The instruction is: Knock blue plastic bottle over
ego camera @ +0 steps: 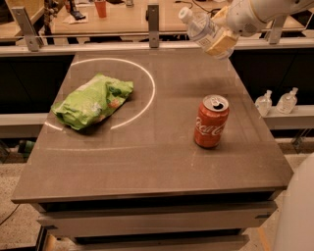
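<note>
From my station I see the white arm (260,11) entering from the upper right corner, reaching leftward and slightly downward over the far right corner of the bench (147,166). Its rounded wrist section sits high above the bench's back edge, and the end effector (219,38) at its tip is tan-coloured and pressed right against the blue plastic bottle (198,27). The end effector is closed around the bottle; its tan tip covers the bottle's lower part, and the grasp is plain. The bottle is steeply tilted, with its white cap pointing up and to the left, above the far right edge of the bench. Its base does not touch the surface. Nearer to me on the right half of the bench a red Coca-Cola can (211,122) stands upright, well apart from the bottle. On the left half a crumpled green bag (93,100) lies partly inside a white ring (153,90) marked on the surface. Off the bench to the right, two small clear bottles (275,102) stand on a ledge.
</note>
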Controlling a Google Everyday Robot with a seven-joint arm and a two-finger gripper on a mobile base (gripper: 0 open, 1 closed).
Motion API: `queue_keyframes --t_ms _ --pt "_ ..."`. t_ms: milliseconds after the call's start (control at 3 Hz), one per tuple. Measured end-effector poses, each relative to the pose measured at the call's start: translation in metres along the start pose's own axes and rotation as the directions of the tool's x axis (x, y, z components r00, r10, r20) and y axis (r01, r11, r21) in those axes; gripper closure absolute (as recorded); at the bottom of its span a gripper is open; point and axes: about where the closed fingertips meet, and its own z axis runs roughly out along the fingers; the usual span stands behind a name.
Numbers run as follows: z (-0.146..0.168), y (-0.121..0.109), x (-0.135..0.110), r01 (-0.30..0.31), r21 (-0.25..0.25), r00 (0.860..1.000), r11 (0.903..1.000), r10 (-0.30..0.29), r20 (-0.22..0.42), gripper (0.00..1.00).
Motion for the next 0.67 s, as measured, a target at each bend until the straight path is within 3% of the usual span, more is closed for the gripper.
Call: queue_keyframes --t_ms 333,667 --pt "0.001 0.014 0.016 0.202 -0.085 0.965 0.9756 -0.213 -0.155 1.00" --pt "0.005 0.037 0.038 0.337 -0.190 0.897 0.9223 -0.376 -0.235 1.00"
